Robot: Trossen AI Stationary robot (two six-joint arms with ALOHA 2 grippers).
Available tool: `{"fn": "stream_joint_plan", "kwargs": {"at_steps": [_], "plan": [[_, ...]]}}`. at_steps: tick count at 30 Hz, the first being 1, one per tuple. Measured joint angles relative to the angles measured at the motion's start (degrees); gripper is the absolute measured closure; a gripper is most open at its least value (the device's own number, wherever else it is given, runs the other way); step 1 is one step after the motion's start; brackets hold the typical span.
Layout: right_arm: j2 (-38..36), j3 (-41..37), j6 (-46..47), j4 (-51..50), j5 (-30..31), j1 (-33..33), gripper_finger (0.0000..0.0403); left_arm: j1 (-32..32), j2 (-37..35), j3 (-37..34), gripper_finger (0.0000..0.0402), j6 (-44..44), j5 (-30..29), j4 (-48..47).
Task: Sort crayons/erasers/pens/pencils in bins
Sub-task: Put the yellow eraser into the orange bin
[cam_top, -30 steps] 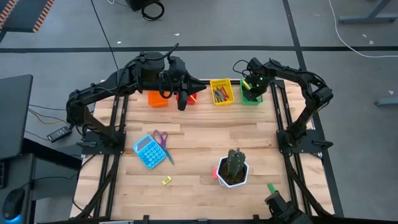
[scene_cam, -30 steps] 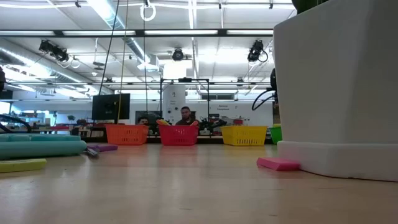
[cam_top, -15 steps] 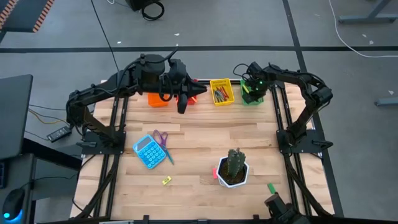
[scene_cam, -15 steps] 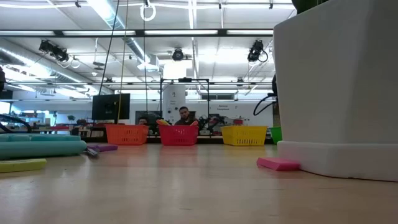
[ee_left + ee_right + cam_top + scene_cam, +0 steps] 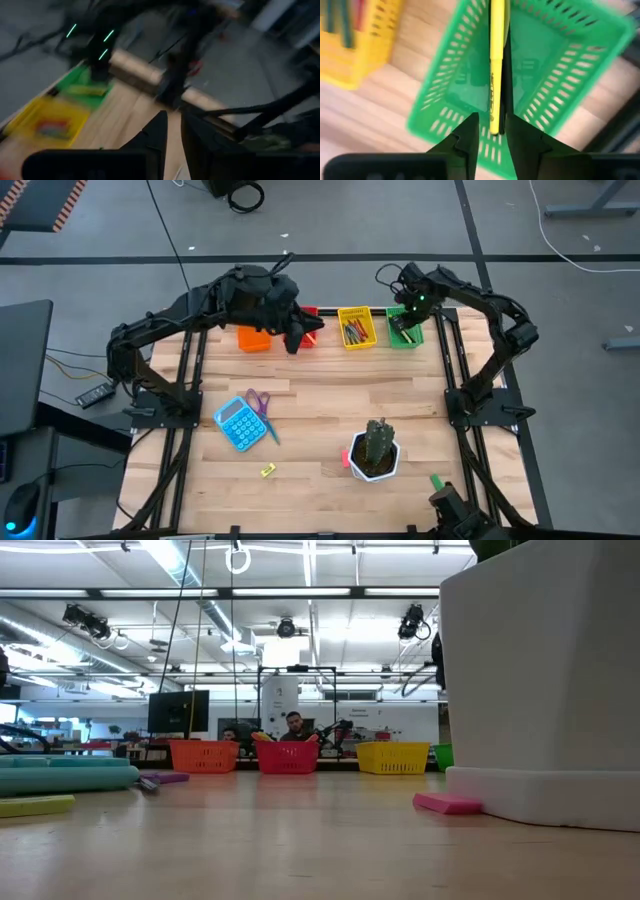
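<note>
Four bins stand in a row at the table's far edge: orange point(image 5: 253, 340), red point(image 5: 311, 313), yellow point(image 5: 356, 327) with several sticks in it, and green point(image 5: 403, 333). My right gripper point(image 5: 492, 132) points down over the green bin point(image 5: 540, 60), open. A yellow pen point(image 5: 496, 65) lies slanted in that bin, its near end between my fingertips; I see no touch. My left gripper point(image 5: 173, 127) hovers high over the red bin point(image 5: 288, 756), its fingers a narrow gap apart with nothing between them. A pink eraser point(image 5: 447, 803) lies flat on the table beside the white pot.
A white cactus pot point(image 5: 373, 460) stands near the table's front right. The blue calculator point(image 5: 238, 423) and purple scissors point(image 5: 260, 405) lie at the left. A yellow-green eraser point(image 5: 267, 471) and a green eraser point(image 5: 437, 480) lie near the front edge.
My right gripper has dipped toward the green bin and then risen above it again. My left gripper has stayed over the red bin while its wrist has rolled.
</note>
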Motion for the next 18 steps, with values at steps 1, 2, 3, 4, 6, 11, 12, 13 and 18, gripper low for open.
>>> {"fn": "stream_joint_plan", "kwargs": {"at_steps": [1, 2, 3, 4, 6, 11, 12, 13, 18], "plan": [[-0.8, 1.2, 0.0, -1.1, -0.2, 0.0, 0.0296, 0.4, 0.0, 0.0, 0.0336, -0.6, 0.0, -2.4], [-1.6, 2.3, 0.0, -2.3, -0.8, 0.0, 0.0292, 0.6, 0.0, 0.0, 0.0329, 0.2, 0.0, -4.9], [-2.6, 3.2, -0.1, -3.4, -1.6, 0.0, 0.0289, 0.6, 0.0, 0.0, 0.0323, 1.8, 0.0, -7.4], [-4.0, 4.0, -0.2, -4.5, -2.5, 0.0, 0.0285, 0.5, 0.0, 0.0, 0.0316, 4.0, 0.2, -10.2], [-7.2, 5.4, 0.0, -6.5, -4.5, 0.2, 0.028, -0.2, 0.0, -0.1, 0.0303, 8.2, 0.5, -16.3], [-17.7, 6.0, 1.4, -9.5, -9.3, 1.8, 0.0274, -3.9, 0.1, -3.7, 0.0275, 15.4, 0.5, -24.7], [-19.8, 6.0, 1.7, -10.3, -9.8, 2.4, 0.0274, -4.9, 0.1, -5.1, 0.027, 15.5, 0.5, -24.5], [-21.9, 6.0, 2.3, -11.0, -10.1, 3.0, 0.0274, -5.9, 0.1, -6.6, 0.0265, 15.5, 0.7, -24.4], [-31.4, 6.0, 6.2, -13.2, -10.1, 7.3, 0.0274, -11.5, 0.0, -16.3, 0.0242, 8.9, 4.0, -24.7]]}}
